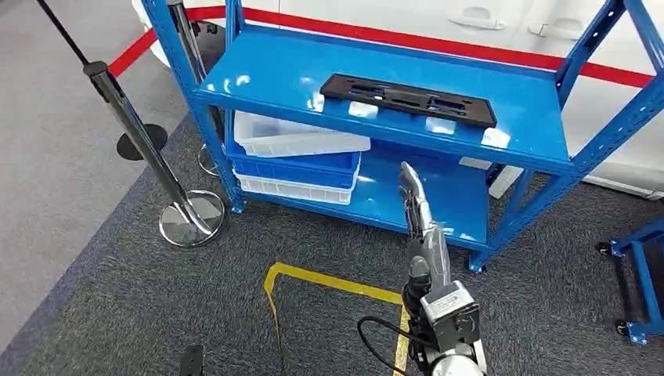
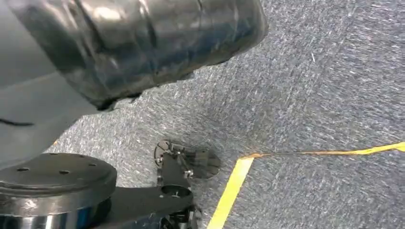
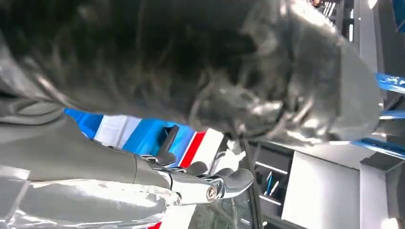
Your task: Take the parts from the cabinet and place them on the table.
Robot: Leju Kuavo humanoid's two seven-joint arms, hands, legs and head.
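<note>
Across the upper half of the head view stands a blue shelving rack, the cabinet of our task. On its top shelf, upper centre, a long black part lies flat and untouched, so we judge the task barely begun: nothing is lifted yet, and no table is visible to receive it.

From the lower right, our right hand reaches up toward the rack, fingers stretched straight and holding nothing, well short of the part. In the right wrist view, the fingertips also appear extended and bare.

Our left hand: we cannot tell its state; its wrist view looks down at grey carpet with a yellow tape line.

On the lower shelf, centre left, sit stacked bins: a white bin over a blue bin over another white one. Their contents are hidden.
</note>
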